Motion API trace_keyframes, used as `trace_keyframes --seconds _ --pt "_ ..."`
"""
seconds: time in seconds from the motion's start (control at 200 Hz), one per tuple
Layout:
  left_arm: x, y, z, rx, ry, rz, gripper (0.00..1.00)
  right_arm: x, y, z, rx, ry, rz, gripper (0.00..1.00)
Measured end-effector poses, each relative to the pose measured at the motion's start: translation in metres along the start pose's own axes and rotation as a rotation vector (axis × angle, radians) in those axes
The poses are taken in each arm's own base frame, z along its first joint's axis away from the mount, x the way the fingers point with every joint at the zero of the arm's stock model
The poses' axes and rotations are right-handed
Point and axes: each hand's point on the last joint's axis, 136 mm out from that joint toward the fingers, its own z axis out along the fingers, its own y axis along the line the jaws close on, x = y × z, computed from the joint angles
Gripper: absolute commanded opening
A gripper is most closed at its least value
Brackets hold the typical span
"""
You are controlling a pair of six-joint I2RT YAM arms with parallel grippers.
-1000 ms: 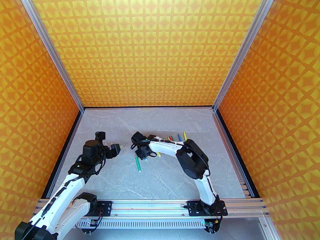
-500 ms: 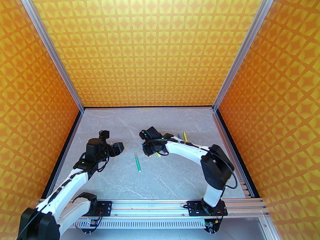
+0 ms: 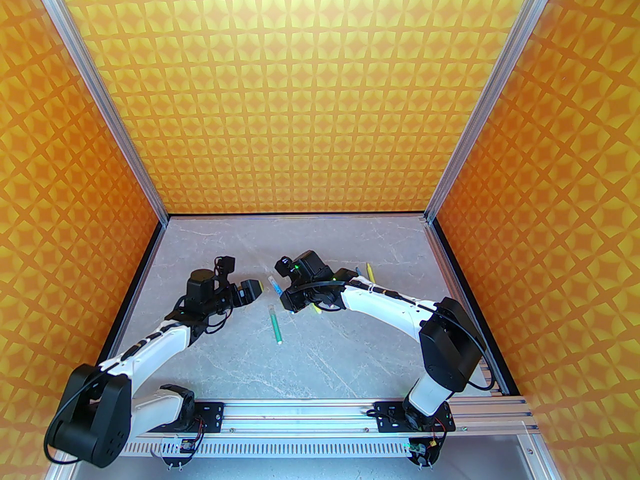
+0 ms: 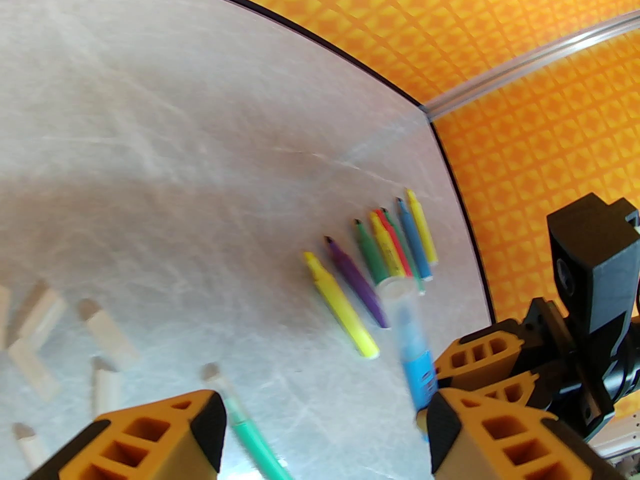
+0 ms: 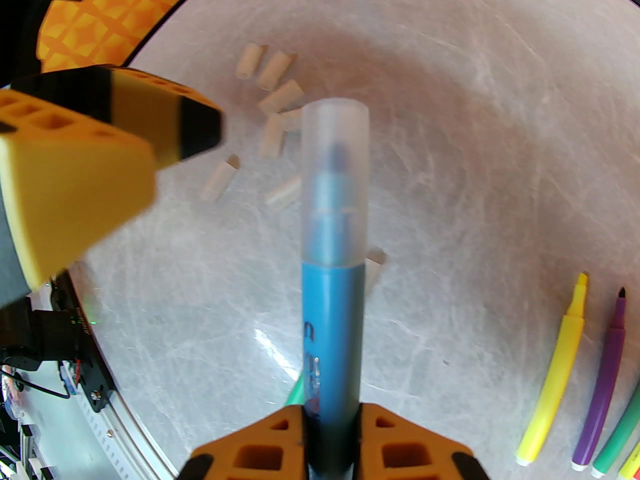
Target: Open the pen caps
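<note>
Grey marbled table (image 3: 310, 363) ran out to a black strip (image 3: 295, 215) on the left, far and right, with orange walls (image 3: 300, 93) rising straight from it. An aluminium rail (image 3: 300, 410) carrying both arm bases closed the near side. The widest bare stretch lay between that rail and the green pen (image 3: 275, 325). A narrower band stayed free along the far edge.

The right gripper (image 5: 330, 415) was clamped on the barrel of a blue pen (image 5: 330, 328), held up off the table near its middle. The pen's long axis ran out from the fingers, roughly toward the far wall and leaning a touch left. Its frosted cap (image 5: 334, 178) was on and led the way. The left gripper (image 4: 325, 418) stood close by with its fingers (image 4: 210, 418) spread wide on nothing. The capped end sat just beside its right-hand finger, but I could not tell if they touched.

The green pen lay flat with its long axis near to far, its capped end farther away. Loose caps (image 5: 272, 93) were scattered at all angles on the left half, under the left arm. To the right, uncapped pens (image 4: 380, 253) lay side by side in a row, tips toward the far edge.
</note>
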Motion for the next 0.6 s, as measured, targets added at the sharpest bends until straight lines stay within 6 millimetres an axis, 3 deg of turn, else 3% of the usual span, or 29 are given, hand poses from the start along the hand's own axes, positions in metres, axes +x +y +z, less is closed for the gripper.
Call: trace_keyframes --seconds 0.34,0.6 --pt "0.000 -0.019 0.016 0.100 0.020 -0.015 0.67 0.000 0.010 0.000 -0.056 0.004 0.005 0.17" --pt "0.001 -0.028 0.026 0.149 0.032 -0.030 0.44 -0.004 0.016 -0.002 -0.085 -0.011 -0.001 0.17"
